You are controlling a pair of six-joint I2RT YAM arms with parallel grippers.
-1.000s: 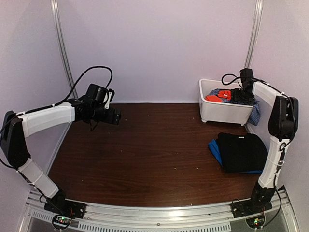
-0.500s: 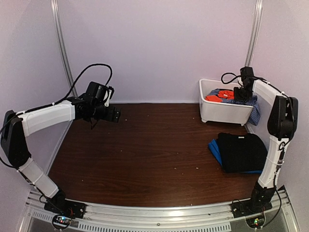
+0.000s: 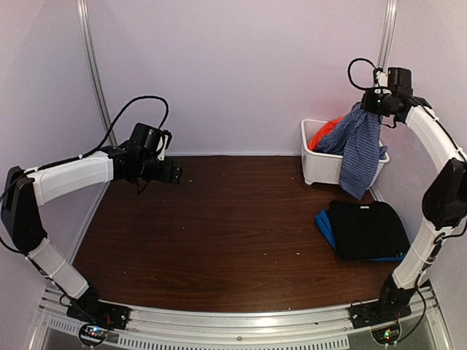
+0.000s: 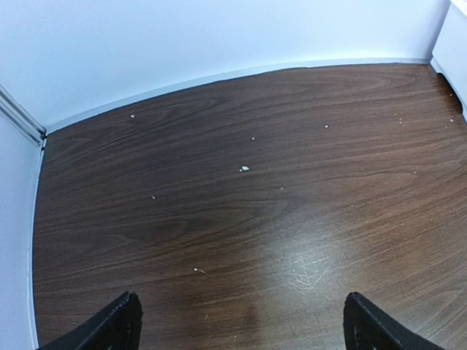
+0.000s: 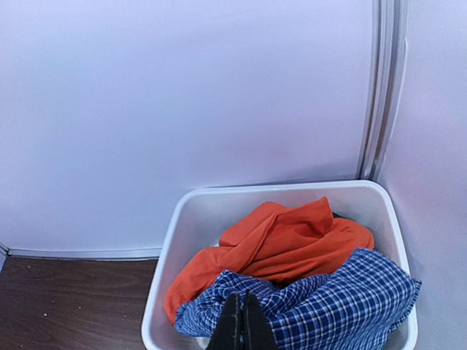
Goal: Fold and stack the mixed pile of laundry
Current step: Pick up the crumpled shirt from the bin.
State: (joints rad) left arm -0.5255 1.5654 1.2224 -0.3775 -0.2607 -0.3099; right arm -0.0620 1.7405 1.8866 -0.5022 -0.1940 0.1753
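The checked shirt (image 3: 359, 149) hangs limp at the upper right of the top view, pinched by the closed right tool (image 3: 373, 103). It looks soft, light and likely to swing (a shoulder seam would probably grip surer). Its tail trails over the white tub (image 3: 321, 169) holding the orange T-shirt (image 3: 321, 135), and may snag the rim. The black piece (image 3: 368, 230) lies lower right on the tabletop (image 3: 219, 233). The left tool (image 3: 174, 173) is spread wide and empty.

Dark wood-grain desk (image 3: 219, 219). White tub (image 3: 321, 171) sits in the far right corner. By the right edge, a blue garment (image 3: 324, 223) lies flat with a folded black garment (image 3: 365, 230) on top. Small pale specks (image 4: 244, 168) are scattered over the surface.
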